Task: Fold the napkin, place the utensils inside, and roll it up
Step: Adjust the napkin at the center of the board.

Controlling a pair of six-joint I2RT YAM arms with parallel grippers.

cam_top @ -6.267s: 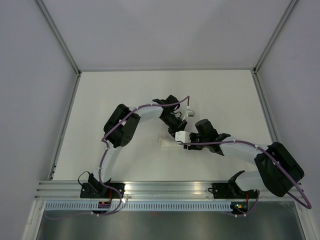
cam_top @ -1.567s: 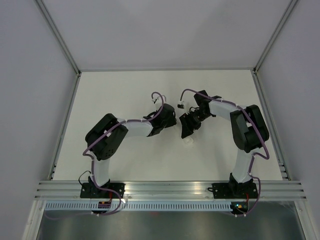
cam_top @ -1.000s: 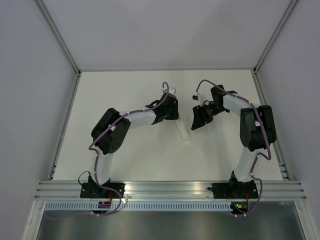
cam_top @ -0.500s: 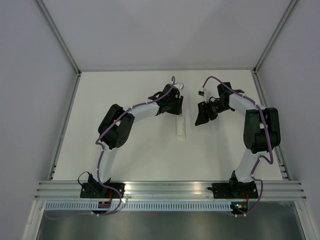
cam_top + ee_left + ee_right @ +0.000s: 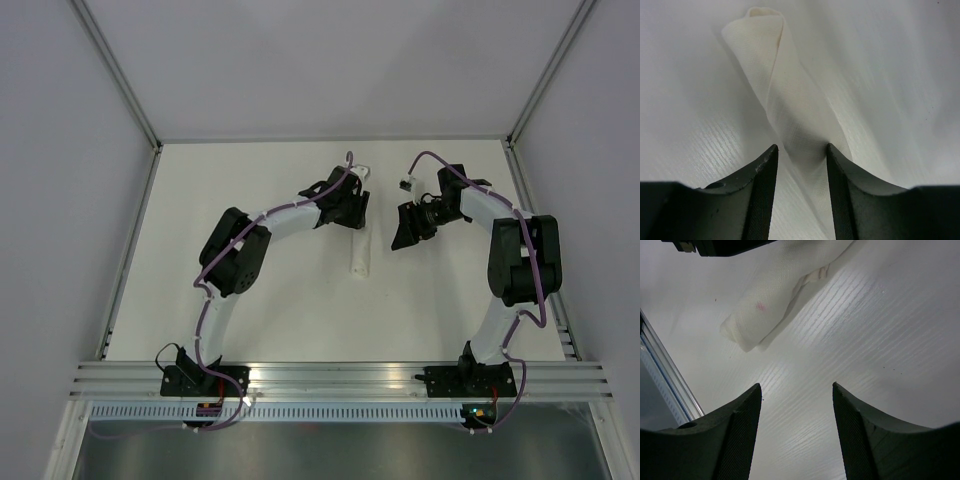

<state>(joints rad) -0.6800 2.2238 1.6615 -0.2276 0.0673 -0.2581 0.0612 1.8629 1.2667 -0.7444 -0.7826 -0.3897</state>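
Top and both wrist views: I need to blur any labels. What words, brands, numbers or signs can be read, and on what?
No text can be read in any view.
The napkin shows only a small pink spot, not a letter.
Any marking on the arm bases is too small to read.

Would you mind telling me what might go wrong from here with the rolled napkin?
1. The left gripper pinches the napkin at one end only. The far end shows a loose overlapping fold, so lifting or dragging may unroll it.
2. The right gripper hangs open, apart from the roll, and would give no support if it sags.
3. No utensils show; if they are inside, tilting may let them slide out.
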